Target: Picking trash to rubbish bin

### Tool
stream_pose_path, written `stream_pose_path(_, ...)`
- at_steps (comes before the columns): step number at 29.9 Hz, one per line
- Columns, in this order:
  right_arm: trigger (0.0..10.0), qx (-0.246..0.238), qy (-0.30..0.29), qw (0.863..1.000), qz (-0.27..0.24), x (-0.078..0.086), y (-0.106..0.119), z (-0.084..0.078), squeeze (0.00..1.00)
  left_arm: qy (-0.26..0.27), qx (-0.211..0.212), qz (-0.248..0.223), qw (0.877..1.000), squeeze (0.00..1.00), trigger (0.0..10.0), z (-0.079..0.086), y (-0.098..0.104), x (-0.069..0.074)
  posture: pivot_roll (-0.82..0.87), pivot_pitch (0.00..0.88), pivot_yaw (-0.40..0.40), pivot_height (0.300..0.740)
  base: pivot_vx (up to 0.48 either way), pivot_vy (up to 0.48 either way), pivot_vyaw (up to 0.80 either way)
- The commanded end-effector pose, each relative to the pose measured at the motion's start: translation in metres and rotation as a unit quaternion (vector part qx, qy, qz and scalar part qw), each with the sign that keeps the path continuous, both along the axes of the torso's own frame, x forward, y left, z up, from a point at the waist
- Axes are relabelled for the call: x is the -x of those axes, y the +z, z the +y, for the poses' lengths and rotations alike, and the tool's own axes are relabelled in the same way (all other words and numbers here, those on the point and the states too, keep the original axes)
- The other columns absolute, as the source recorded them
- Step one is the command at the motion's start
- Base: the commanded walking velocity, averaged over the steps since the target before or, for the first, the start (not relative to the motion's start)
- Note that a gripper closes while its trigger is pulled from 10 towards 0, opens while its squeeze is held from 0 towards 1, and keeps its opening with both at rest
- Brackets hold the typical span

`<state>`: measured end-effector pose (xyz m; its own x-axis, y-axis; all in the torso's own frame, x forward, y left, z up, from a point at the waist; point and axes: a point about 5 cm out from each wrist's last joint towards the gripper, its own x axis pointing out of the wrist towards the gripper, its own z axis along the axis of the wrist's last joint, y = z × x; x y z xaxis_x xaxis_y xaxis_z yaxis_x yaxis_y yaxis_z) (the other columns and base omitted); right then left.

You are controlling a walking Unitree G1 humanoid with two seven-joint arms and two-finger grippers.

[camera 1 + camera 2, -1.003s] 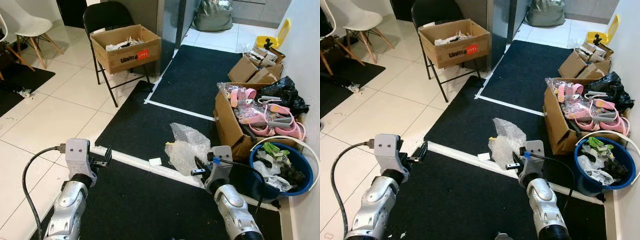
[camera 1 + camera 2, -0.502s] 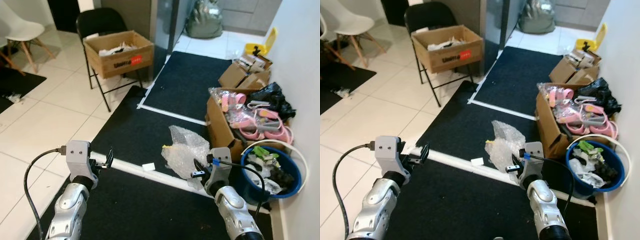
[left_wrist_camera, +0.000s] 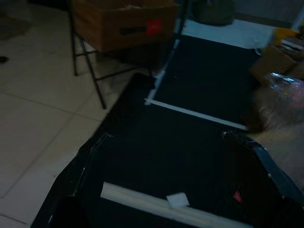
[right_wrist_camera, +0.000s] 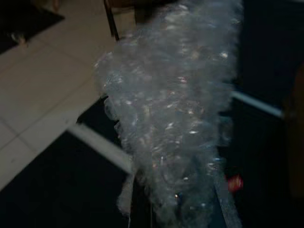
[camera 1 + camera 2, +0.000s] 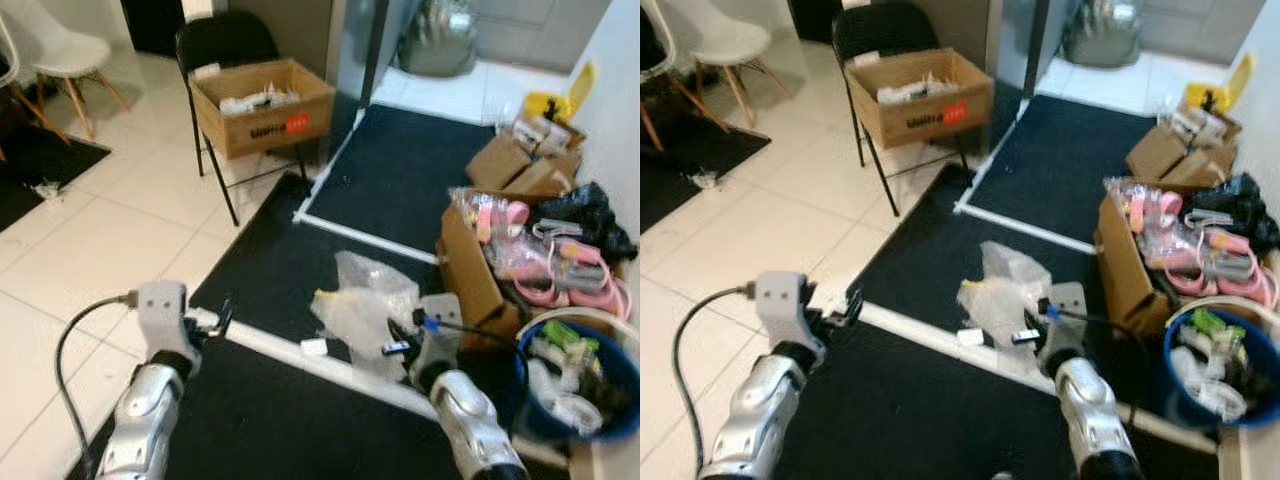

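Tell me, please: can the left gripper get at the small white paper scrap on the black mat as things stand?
Probably yes. The left gripper hangs open above the floor, a good way from the white paper scrap, with bare black mat and nothing between.

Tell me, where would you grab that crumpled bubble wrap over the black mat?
By the bunched lower edge of the bubble wrap, where the right gripper already holds it. It is loose and crumpled, and the fingers already pinch it from the robot's own side, away from the cardboard box.
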<state>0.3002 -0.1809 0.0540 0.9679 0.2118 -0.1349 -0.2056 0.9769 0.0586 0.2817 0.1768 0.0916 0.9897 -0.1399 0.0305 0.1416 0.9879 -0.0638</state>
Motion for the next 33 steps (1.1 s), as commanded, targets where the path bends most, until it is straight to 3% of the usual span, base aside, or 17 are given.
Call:
stream_pose_path(1,10.0,-0.003,0.004,1.000,0.018,0.006,-0.010,0.004,0.00,0.006,-0.008,0.019,1.000,0.00,10.0,0.005,-0.009,0.004,0.04,0.124,-0.008,0.740,0.352,0.000,0.00)
stream_pose_path(9,10.0,-0.009,-0.027,0.999,0.040,0.009,-0.021,-0.002,0.00,0.007,-0.011,0.028,1.000,0.00,10.0,0.006,-0.014,0.004,0.04,0.132,-0.007,0.740,0.352,0.000,0.00)
stream_pose_path(11,10.0,-0.003,-0.035,0.997,0.063,0.014,-0.031,-0.005,0.00,0.008,-0.015,0.044,0.999,0.00,10.0,0.008,-0.022,0.007,0.04,0.134,-0.004,0.740,0.341,0.000,0.00)
stream_pose_path(16,10.0,-0.001,-0.041,0.997,0.063,0.014,-0.033,-0.005,0.00,0.011,-0.020,0.064,0.998,0.00,10.0,0.011,-0.032,0.010,0.04,0.136,-0.003,0.740,0.338,0.000,0.00)
stream_pose_path(21,10.0,-0.015,-0.072,0.997,0.009,0.001,-0.014,-0.005,0.00,0.011,-0.019,0.068,0.997,0.00,10.0,0.010,-0.033,0.010,0.04,0.134,-0.003,0.740,0.333,0.000,0.00)
stream_pose_path(33,10.0,-0.048,-0.087,0.994,-0.042,-0.019,0.009,-0.004,0.00,0.003,-0.017,0.059,0.998,0.00,10.0,0.006,-0.030,0.003,0.04,0.132,-0.009,0.740,0.334,0.000,0.00)
